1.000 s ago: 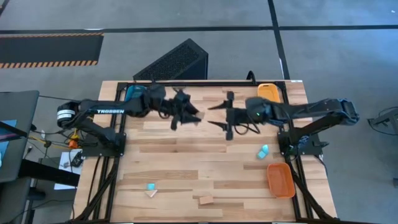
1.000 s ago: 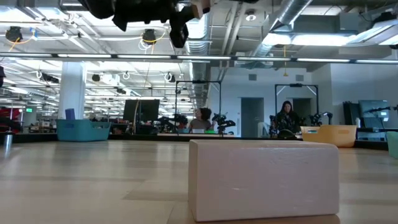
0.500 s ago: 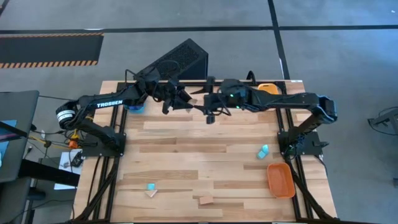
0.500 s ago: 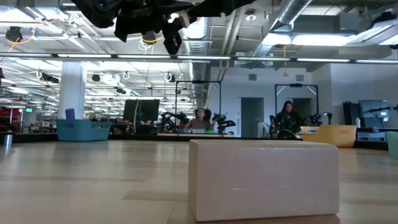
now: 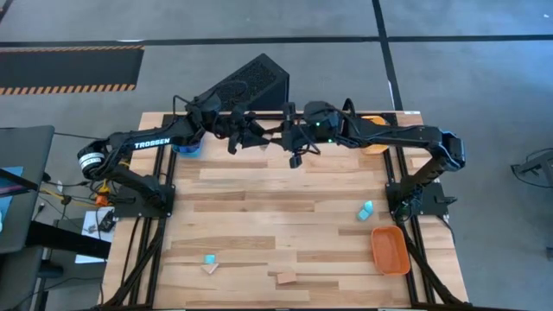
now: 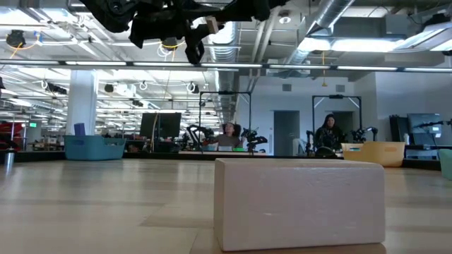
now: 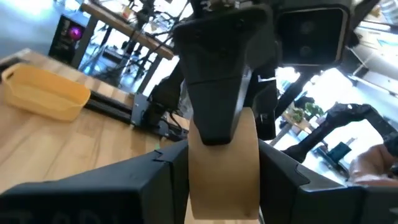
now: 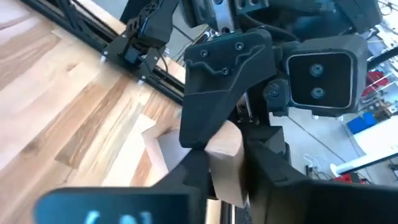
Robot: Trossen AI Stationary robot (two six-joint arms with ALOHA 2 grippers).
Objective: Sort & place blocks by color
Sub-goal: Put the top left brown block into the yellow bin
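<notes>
High above the far part of the table, my left gripper (image 5: 257, 141) and my right gripper (image 5: 289, 147) meet tip to tip, both shut on one tan wooden block (image 6: 210, 27). The left wrist view shows this block (image 7: 224, 155) with the right gripper's finger over its top. Another tan block (image 5: 285, 277) lies flat near the front edge. A cyan block (image 5: 209, 258) sits by a tan piece (image 5: 210, 269) at the front left, and a second cyan block (image 5: 366, 209) lies at the right. My left gripper pinches the tan block's near end (image 7: 224, 190) between its two fingers, coming level from the table's left. The block is lifted clear of the table. My right gripper pinches the same block's sides (image 8: 225, 165) between its two fingers, coming from the table's right and slanting slightly down.
An orange tray (image 5: 390, 249) sits at the front right, a yellow-orange tray (image 5: 373, 130) at the far right corner, and a blue tray (image 5: 186, 145) at the far left under my left arm. A black box (image 5: 246, 84) stands beyond the far edge.
My left gripper has carried the tan block toward the table's far edge. My right gripper has swung toward the far edge and the left, rolled, reached the left gripper and shut on the block.
</notes>
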